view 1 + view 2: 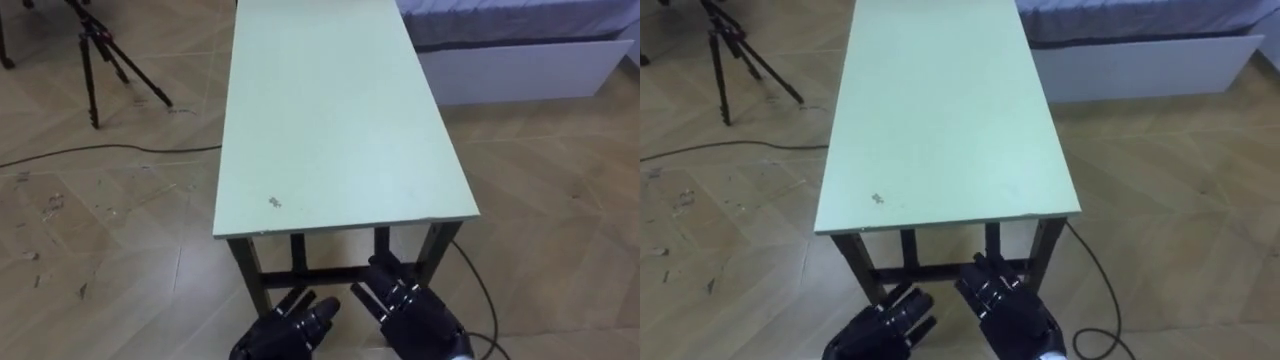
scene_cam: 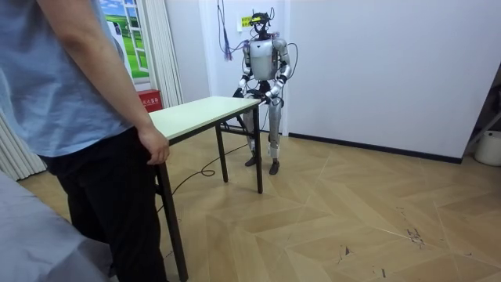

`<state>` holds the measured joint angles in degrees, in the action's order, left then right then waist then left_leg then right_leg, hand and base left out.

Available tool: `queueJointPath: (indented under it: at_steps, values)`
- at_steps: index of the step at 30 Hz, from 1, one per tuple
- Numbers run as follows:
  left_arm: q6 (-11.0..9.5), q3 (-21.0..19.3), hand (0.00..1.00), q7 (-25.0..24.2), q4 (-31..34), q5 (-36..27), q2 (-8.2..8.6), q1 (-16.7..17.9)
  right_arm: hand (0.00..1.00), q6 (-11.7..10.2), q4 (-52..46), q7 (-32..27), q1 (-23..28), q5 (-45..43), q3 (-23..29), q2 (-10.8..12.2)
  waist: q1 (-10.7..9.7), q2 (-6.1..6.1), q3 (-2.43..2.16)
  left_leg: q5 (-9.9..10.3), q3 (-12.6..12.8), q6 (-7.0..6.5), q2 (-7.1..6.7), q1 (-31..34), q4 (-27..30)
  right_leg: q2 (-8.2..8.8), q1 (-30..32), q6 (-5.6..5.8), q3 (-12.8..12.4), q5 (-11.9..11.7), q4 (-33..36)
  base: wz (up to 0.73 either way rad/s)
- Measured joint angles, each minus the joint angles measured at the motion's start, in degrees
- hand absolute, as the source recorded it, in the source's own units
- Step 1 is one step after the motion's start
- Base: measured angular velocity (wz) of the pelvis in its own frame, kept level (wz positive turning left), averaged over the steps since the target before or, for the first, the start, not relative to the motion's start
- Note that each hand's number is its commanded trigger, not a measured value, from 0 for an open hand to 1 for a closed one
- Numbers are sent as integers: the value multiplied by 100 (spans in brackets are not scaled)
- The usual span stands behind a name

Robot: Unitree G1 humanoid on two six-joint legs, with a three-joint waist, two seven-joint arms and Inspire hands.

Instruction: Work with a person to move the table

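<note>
Fingers (image 1: 388, 287) straight, loosely spread on left hand (image 1: 285, 332) and right hand (image 1: 420, 320), just short of the table (image 1: 330, 120)'s near end, gripping nothing; person (image 2: 78, 94) at far end, lift and carry not started.

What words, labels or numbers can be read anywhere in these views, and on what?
None can be read.
Red item at the room view's left: pale marks, too small to read.
Landscape picture: no legible words.
Table: only a small dark speck, no print.
</note>
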<state>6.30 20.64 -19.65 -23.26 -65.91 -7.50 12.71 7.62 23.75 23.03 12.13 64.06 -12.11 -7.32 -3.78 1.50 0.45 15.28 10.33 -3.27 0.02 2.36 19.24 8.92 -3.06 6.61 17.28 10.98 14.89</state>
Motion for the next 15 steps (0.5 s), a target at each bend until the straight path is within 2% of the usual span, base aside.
queueJointPath:
  at_steps: [5, 7, 11, 15]
  values:
    - [11, 6, 0, 90, 35, -221, -28, -160, 0, -1, -129, -417, -92, 218, -66, 1, -41, 19, 2, 0, 35, 1, 13, -7, -15, -4, 8, -5, -2, 1, 34, 0]
    - [85, -21, 0, 201, 34, -220, -59, -272, 0, 0, -195, -569, -172, 387, -74, -4, -39, -8, 36, -1, 36, 1, 20, -13, -7, -3, 23, -12, -2, 6, 77, 0]
    - [115, -63, 0, 326, 33, -230, -82, -435, 0, -5, -195, -707, -309, 566, -67, -20, -7, -43, 58, 0, 37, 1, 20, -21, 5, -3, 16, -13, -1, 6, 84, 0]
    - [195, -367, 0, 546, 33, -514, -97, -467, 0, -1, -194, -787, -311, 563, -66, -26, 17, -34, 55, 0, 19, 1, 18, -20, 48, -3, 14, -13, -17, 6, 83, 0]
